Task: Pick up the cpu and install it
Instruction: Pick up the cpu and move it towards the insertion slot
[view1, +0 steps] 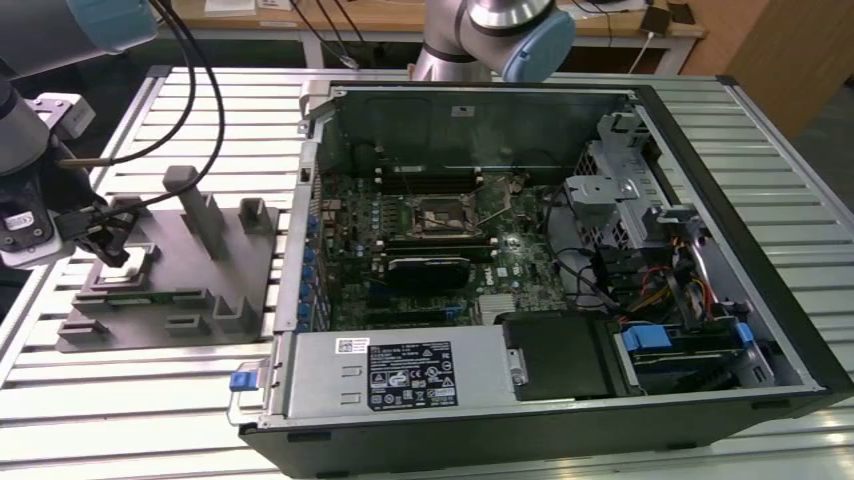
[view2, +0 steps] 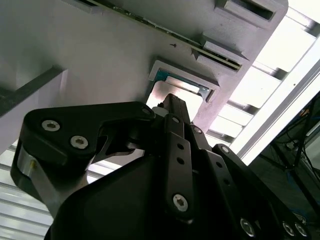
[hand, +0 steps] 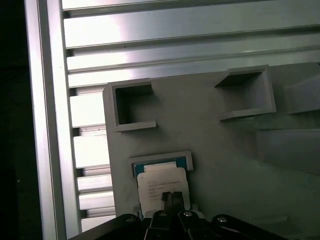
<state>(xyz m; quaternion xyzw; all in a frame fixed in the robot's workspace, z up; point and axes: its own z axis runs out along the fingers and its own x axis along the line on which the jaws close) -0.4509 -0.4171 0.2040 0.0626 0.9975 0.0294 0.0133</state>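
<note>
Exterior view: the robot's gripper (view1: 115, 248) hangs low over a grey plastic fixture (view1: 174, 275), well apart from the open computer case (view1: 467, 125). The cpu (view1: 124, 262) lies flat in a shallow framed pocket of the fixture, directly under the gripper's tips. In the first wrist view the two tips sit drawn together over the chip's pale top face, with nothing between them. Whether they touch that face is hard to tell. The chip looks thin, stiff and light. Its smooth metal top would likely be slippery, and its underside is probably delicate, so pressing on it seems risky. The best hold is likely by two opposite outer edges, keeping it level and squeezing gently.
</note>
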